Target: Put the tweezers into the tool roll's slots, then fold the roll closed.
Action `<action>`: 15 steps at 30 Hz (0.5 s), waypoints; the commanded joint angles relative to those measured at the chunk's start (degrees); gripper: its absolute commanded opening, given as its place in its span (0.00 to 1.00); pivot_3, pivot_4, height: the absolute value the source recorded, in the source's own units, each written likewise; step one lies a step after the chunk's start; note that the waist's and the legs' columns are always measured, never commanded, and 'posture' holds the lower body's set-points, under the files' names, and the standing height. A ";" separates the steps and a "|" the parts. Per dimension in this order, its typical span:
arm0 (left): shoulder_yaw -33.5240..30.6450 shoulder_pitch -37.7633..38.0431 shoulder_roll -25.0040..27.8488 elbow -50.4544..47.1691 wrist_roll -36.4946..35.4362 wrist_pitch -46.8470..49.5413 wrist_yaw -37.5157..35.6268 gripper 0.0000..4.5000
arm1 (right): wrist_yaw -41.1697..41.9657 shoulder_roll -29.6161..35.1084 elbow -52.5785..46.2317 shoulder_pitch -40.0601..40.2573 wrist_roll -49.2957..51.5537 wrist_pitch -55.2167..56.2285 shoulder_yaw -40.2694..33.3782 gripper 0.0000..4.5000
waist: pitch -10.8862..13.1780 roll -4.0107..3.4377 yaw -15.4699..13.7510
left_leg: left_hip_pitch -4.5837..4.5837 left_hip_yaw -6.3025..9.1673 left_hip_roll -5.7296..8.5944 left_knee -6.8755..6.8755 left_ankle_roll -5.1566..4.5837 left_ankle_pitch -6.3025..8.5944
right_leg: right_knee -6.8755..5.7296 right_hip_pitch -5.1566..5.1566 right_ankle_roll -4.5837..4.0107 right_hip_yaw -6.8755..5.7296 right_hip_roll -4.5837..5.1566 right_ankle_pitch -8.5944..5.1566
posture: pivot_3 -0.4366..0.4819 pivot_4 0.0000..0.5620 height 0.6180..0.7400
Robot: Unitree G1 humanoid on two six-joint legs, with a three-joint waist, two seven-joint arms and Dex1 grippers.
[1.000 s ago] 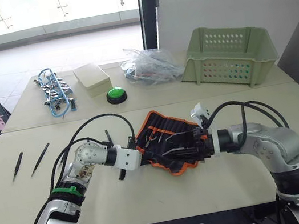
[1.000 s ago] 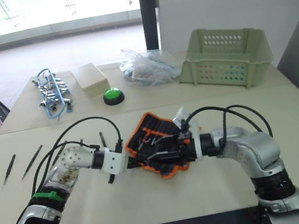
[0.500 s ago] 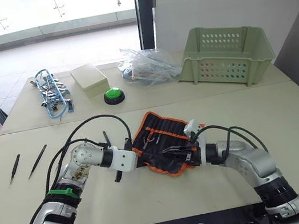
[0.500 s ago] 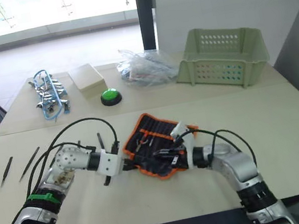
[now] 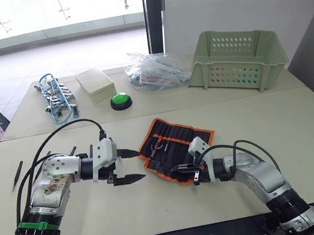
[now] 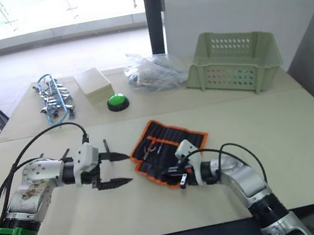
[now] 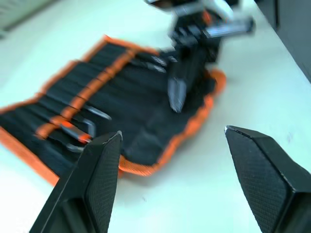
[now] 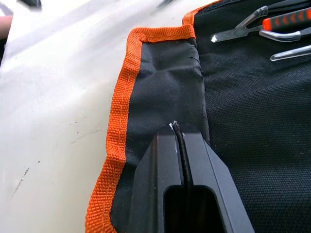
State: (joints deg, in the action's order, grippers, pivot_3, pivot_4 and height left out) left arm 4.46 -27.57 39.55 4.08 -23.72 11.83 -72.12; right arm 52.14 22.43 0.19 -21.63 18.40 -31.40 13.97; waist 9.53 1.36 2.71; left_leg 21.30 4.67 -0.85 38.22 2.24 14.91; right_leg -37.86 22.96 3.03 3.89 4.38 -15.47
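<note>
The left gripper (image 5: 130, 165) is backing away from the roll (image 5: 174, 145) with its fingers wide apart and nothing in them. The right gripper (image 5: 186, 169) is pinching something thin and dark at the roll's near edge. The roll is soft black cloth with orange trim, lying flat and unfolded.

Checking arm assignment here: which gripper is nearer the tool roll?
Right. The right gripper rests on the tool roll near its orange edge; the left gripper hovers open beside it, off the fabric.
</note>
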 commanded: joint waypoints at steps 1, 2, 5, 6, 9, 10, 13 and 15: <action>-1.05 -2.37 -5.54 -4.04 -2.04 8.00 9.69 0.66 | 0.67 0.55 -0.37 0.69 -1.43 0.86 1.79 0.00 | -0.01 0.02 -0.17 | 0.00 0.00 0.01 0.00 0.00 0.00 | -0.01 -0.01 0.00 0.00 0.00 0.00 | 0.48 0.27 1.00; -0.91 -2.61 -6.55 -4.48 -1.70 9.43 11.28 0.60 | 0.70 0.69 -0.62 0.62 -1.78 1.12 1.99 0.00 | -0.02 0.04 -0.15 | 0.00 0.00 0.01 0.01 0.00 0.00 | -0.02 0.00 0.00 0.00 0.00 0.00 | 0.48 0.27 1.00; 1.52 -2.89 -11.16 -6.33 0.20 13.47 16.96 0.37 | 0.77 1.67 -0.92 0.20 -4.11 3.35 3.19 0.00 | -0.02 0.03 0.02 | 0.02 -0.01 0.02 0.01 0.00 0.00 | -0.06 0.08 0.00 0.05 -0.01 0.00 | 0.48 0.27 1.00; 2.97 -2.80 -12.19 -6.81 1.52 14.12 18.47 0.28 | 0.61 1.82 -0.98 0.13 -4.50 3.65 3.30 0.00 | -0.02 0.03 0.02 | 0.01 0.00 0.01 0.00 0.00 0.00 | -0.09 0.09 -0.01 0.05 -0.02 0.00 | 0.48 0.27 1.00; 6.83 -1.86 -14.51 -6.69 5.96 15.16 22.63 0.08 | -0.01 2.00 -1.32 0.13 -5.32 4.08 3.49 0.00 | -0.02 0.04 -0.10 | 0.02 0.00 0.03 0.00 0.00 0.00 | -0.05 0.09 -0.01 0.06 -0.01 0.00 | 0.48 0.27 1.00; 7.88 -1.32 -15.33 -6.47 7.34 15.30 24.08 0.01 | -0.16 2.08 -1.49 0.22 -5.59 4.25 3.58 0.00 | -0.02 0.04 -0.09 | 0.02 -0.01 0.03 0.00 0.00 0.00 | -0.03 0.08 -0.01 0.07 -0.01 0.01 | 0.48 0.27 1.00; 11.73 1.32 -15.38 -6.61 12.12 12.24 25.40 0.01 | -0.59 2.19 -1.96 0.75 -5.96 4.56 3.75 0.00 | -0.02 0.03 -0.03 | 0.01 -0.01 0.02 -0.02 0.00 0.00 | -0.04 0.09 -0.01 0.08 -0.02 0.00 | 0.48 0.27 1.00; 12.05 3.20 -15.73 -6.60 12.97 11.53 26.19 0.01 | -0.70 2.33 -2.43 1.16 -5.92 4.44 3.70 0.00 | -0.02 0.03 -0.08 | 0.01 -0.02 0.03 -0.04 0.00 0.00 | -0.03 0.10 -0.01 0.09 -0.02 0.00 | 0.48 0.27 1.00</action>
State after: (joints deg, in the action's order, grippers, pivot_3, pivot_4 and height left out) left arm 16.56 -24.80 23.68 -1.30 -11.81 24.98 -46.74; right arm 51.89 24.08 -1.78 -21.47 13.62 -26.65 17.26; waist 9.51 1.39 2.63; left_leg 21.32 4.65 -0.82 38.19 2.24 14.91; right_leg -37.88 23.07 3.02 3.98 4.37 -15.47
